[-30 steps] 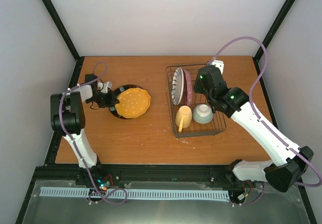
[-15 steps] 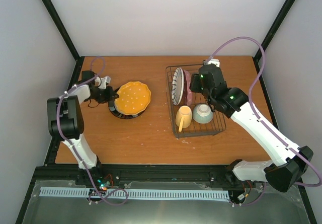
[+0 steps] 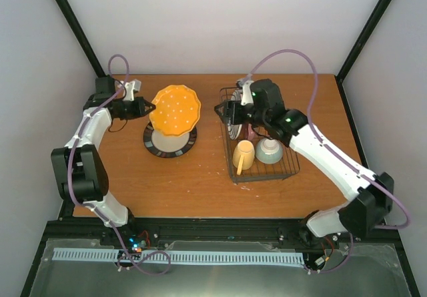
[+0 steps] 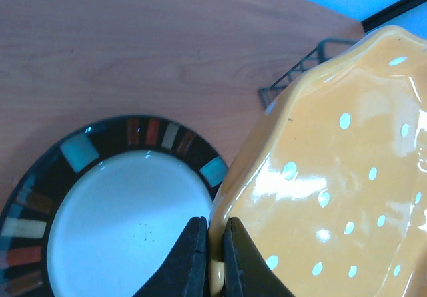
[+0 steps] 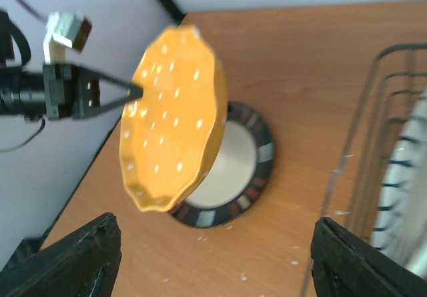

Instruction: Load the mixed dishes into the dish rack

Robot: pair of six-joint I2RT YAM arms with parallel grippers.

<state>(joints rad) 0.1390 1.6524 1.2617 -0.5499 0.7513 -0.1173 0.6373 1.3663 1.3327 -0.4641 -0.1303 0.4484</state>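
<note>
- The left fingers (image 4: 215, 238) are shut on the near edge of the orange, wavy-rimmed plate with pale dots (image 3: 175, 110), with only the rim's thickness between them.
- Half a second ago this plate lay almost flat on the one beneath it. It is now lifted clear and tipped up steeply, its dotted face towards the overhead camera.
- Below the left fingers, a round plate with a white centre and a dark rim of coloured blocks (image 3: 160, 151) lies flat on the wooden desk (image 3: 200, 177), newly uncovered.
- The left arm has risen well above the desk since the earlier frame.
- The right fingers (image 3: 225, 111) are spread wide apart and hold nothing.
- They have moved from the far side of the dark wire dish rack (image 3: 263, 179) to its far left corner and now face the orange plate, which hangs well in front of them.
- Just beside the right fingers, the white plate with black stripes (image 5: 407, 177) stands on edge in the rack.
- The pale yellow mug (image 3: 243, 155) and pale green bowl (image 3: 269, 150) sit at the rack's near end, on the near side of the right fingers, unchanged.
</note>
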